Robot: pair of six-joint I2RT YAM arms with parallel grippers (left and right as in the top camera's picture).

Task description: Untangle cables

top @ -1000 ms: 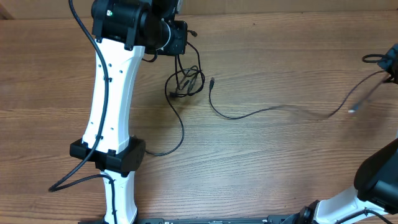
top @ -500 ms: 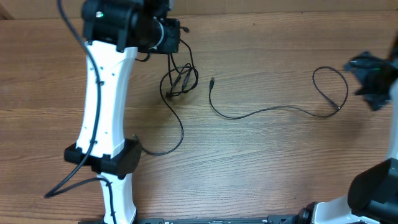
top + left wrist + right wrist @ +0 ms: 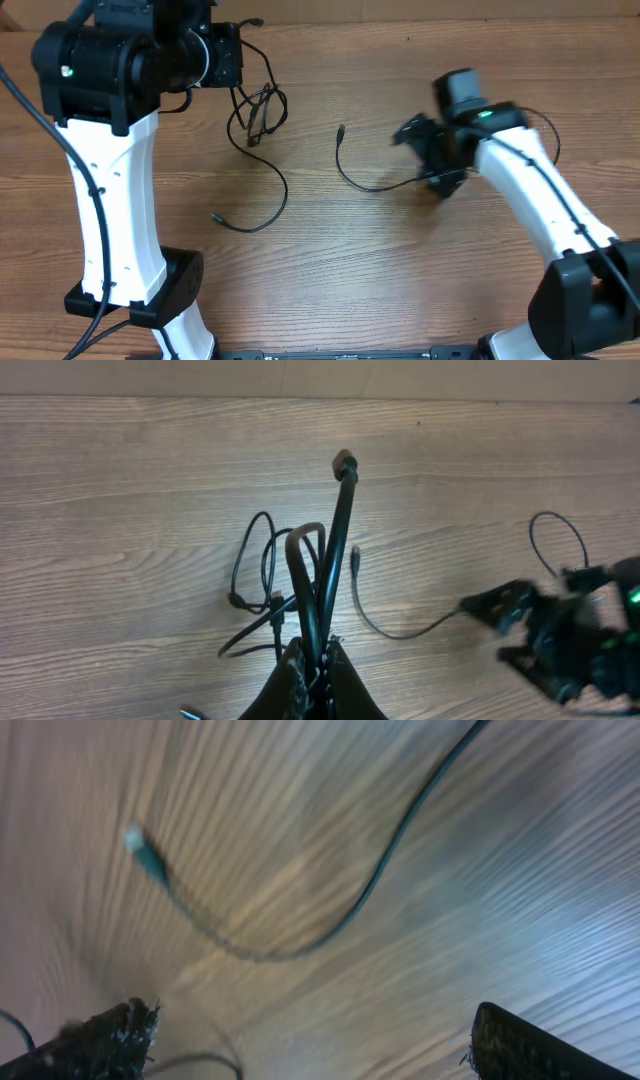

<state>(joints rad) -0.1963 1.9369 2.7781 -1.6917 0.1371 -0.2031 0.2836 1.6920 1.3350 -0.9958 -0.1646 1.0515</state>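
Looking down from overhead, you have the left gripper (image 3: pixel 238 72) at about 10 o'clock on the table (image 3: pixel 400 290). Its jaws are pinched narrow on the tangled bundle (image 3: pixel 258 112), which hangs in small overlapping loops at the gripper's 5 o'clock. In your left wrist view the fingers (image 3: pixel 295 680) are closed together on several black strands of that bundle. One thicker strand (image 3: pixel 338 530) stands up from the grip toward 12 o'clock and ends in a small plug. From the bundle a trailing strand (image 3: pixel 278 190) curves away toward 6 o'clock, then hooks back to end at about 7 o'clock with its tip flat on the wood. The loose cable (image 3: pixel 372 186) lies apart from the bundle, near the table's middle. Its plug end (image 3: pixel 341 130) points toward 12 o'clock; the cord dips toward 5 o'clock, then runs toward 3 o'clock. There it passes under your right gripper (image 3: pixel 430 158) and finishes in a round loop at about 2 o'clock on the table. The right gripper hangs over that cord but is motion-blurred in the overhead view, so you cannot tell there whether it touches it. Your right wrist view, also blurred, shows its two fingers (image 3: pixel 110 1040) spread wide at 7 and 5 o'clock with wood and part of a black cord between them. The loose cable curves across the table beyond them, toward 12 o'clock, clear of both fingertips.
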